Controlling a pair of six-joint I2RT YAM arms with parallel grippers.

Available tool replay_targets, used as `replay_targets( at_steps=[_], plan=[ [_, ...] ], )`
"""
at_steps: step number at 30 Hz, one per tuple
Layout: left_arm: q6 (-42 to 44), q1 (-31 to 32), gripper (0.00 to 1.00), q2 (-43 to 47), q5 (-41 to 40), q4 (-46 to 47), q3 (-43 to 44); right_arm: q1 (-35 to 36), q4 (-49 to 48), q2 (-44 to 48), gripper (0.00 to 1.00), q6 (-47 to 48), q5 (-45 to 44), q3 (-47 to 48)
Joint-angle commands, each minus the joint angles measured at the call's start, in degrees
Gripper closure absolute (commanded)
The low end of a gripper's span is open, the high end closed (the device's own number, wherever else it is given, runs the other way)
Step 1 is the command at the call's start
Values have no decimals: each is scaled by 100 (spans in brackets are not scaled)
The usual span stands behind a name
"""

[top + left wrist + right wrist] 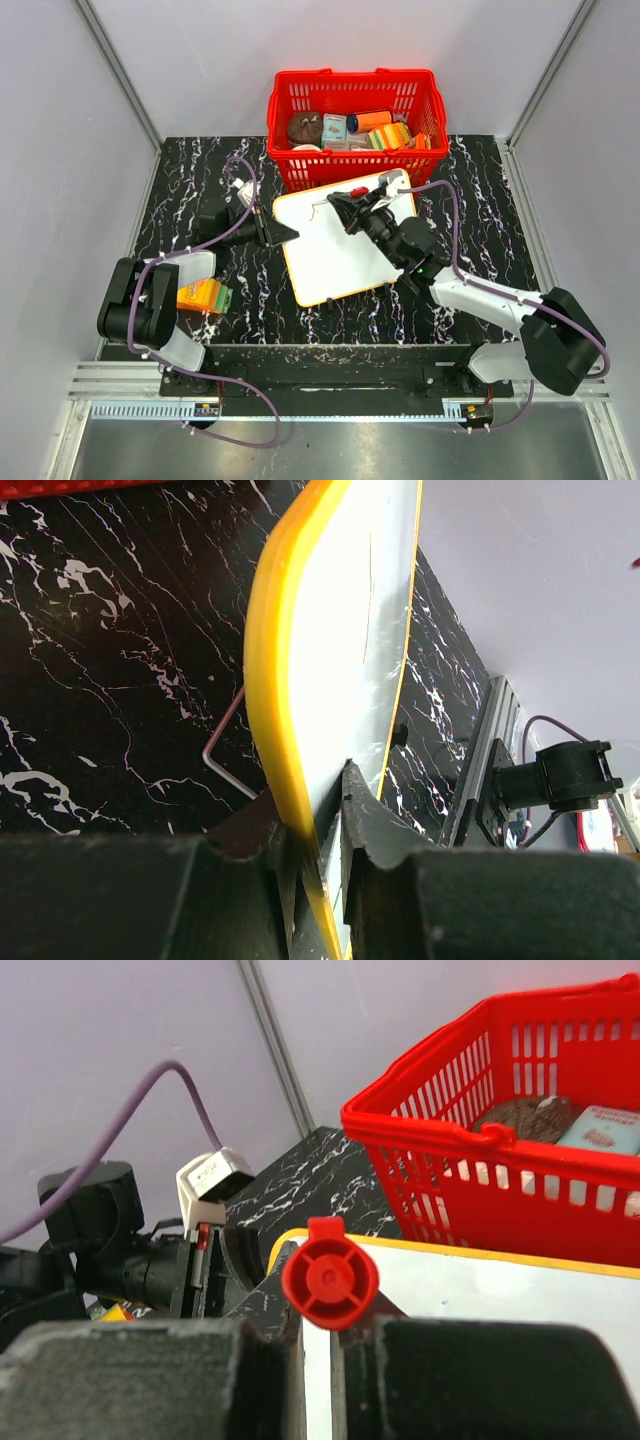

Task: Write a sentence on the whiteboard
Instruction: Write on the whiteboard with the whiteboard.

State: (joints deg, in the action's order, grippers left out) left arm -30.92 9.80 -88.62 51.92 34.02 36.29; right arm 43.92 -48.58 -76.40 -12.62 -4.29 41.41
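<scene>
- Pinching left rim of white orange-rimmed whiteboard (335,255) with left gripper (283,233), on black marbled table (190,200) before red plastic basket (360,165)
- Clamping red-capped marker (330,1273) in right gripper (320,1345) above board's far end
- Could skid under hard pen pressure, smearing letters

At the centre of the top view, on the surface (480,200): the whiteboard (335,255), skewed to the frame edges. Just behind it, toward the top of the frame, close against its upper edge: the basket (300,165), with packets (335,127) inside. At the board's left edge, the left gripper (288,233), fingers (365,825) on either side of the rim. Over its upper right part, the right gripper (345,205), a marker (330,1275) between its fingers. In the lower left of the frame, well apart from the board, a carton (205,295) on the surface.
</scene>
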Motion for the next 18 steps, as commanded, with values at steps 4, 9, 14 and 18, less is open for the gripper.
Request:
replay_targets(
  at_steps=[4,9,14,18],
  plan=[
    [1193,74,100,-164,-745,-185,18,64,340,-14,100,348,-713,315],
    [1193,83,100,-164,-736,-194,18,64,516,-226,100,392,-898,465],
    [1193,92,100,-182,-745,-203,27,55,446,-393,100,357,-898,526],
    [1193,92,100,-191,-718,-220,44,55,366,-533,100,295,-915,561]
  ],
)
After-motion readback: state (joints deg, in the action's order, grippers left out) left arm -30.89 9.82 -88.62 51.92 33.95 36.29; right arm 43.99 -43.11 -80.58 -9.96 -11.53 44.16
